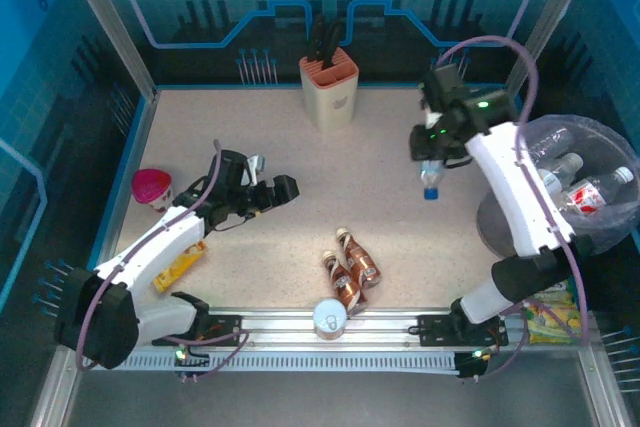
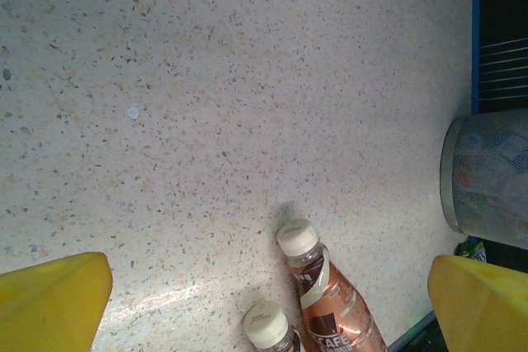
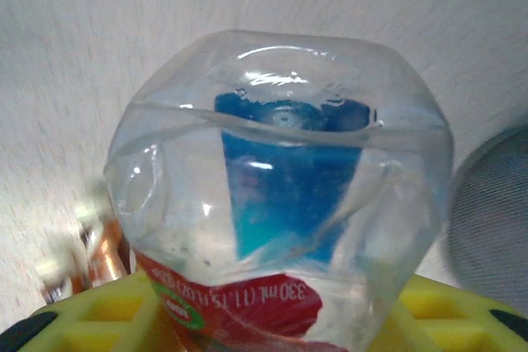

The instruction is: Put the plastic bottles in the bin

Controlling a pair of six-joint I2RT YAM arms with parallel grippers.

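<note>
My right gripper (image 1: 433, 155) is shut on a clear plastic bottle (image 1: 430, 181) with a blue cap and a red label, which hangs cap-down above the table left of the bin (image 1: 600, 232). In the right wrist view that bottle (image 3: 280, 179) sits between the yellow fingers (image 3: 99, 319). Inside the bag-lined bin lie several clear bottles (image 1: 575, 192). Two brown bottles (image 1: 358, 258) (image 1: 343, 281) rest side by side near the table's front middle. My left gripper (image 1: 287, 189) stands open over the table at the left, holding nothing. Both brown bottles (image 2: 334, 302) (image 2: 268, 327) show between its fingers (image 2: 49, 302).
A beige knife block (image 1: 329, 87) stands at the back middle. A pink-lidded cup (image 1: 151, 187) and a yellow packet (image 1: 180, 265) are at the left. A silver can (image 1: 329, 318) sits by the front rail, and a green-yellow packet (image 1: 550, 317) lies at the front right.
</note>
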